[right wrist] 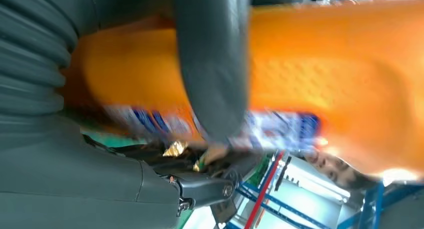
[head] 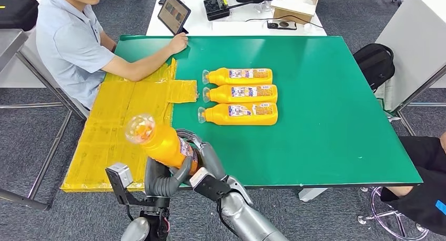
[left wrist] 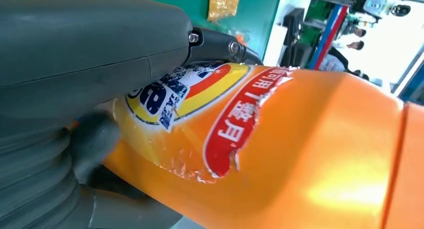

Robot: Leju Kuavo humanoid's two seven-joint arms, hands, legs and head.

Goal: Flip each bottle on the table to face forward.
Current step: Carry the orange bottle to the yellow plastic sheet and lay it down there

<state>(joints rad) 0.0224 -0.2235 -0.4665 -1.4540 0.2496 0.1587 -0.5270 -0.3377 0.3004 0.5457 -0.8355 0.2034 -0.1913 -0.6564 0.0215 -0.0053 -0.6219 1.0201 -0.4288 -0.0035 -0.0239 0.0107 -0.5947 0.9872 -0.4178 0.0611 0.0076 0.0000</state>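
Both my hands hold one orange bottle [head: 164, 144] up over the table's near left corner, its clear cap [head: 140, 128] tilted up toward the camera. My left hand [head: 164, 181] grips the bottle's lower body from below. My right hand [head: 206, 158] wraps it from the right side. In the left wrist view my left hand [left wrist: 85, 74] lies over the bottle's label [left wrist: 235, 124]. In the right wrist view a thick finger of my right hand [right wrist: 212, 64] crosses the orange bottle [right wrist: 345, 74]. Three more orange bottles [head: 239, 76] [head: 242, 94] [head: 240, 114] lie side by side on the green table [head: 326, 125], caps to the left.
A yellow sheet [head: 118, 125] covers the table's left side. A person [head: 73, 41] sits at the far left with a hand [head: 178, 42] on the table. A tablet [head: 173, 13] stands on the white table behind. A black backpack [head: 374, 62] and another person's leg [head: 426, 183] are to the right.
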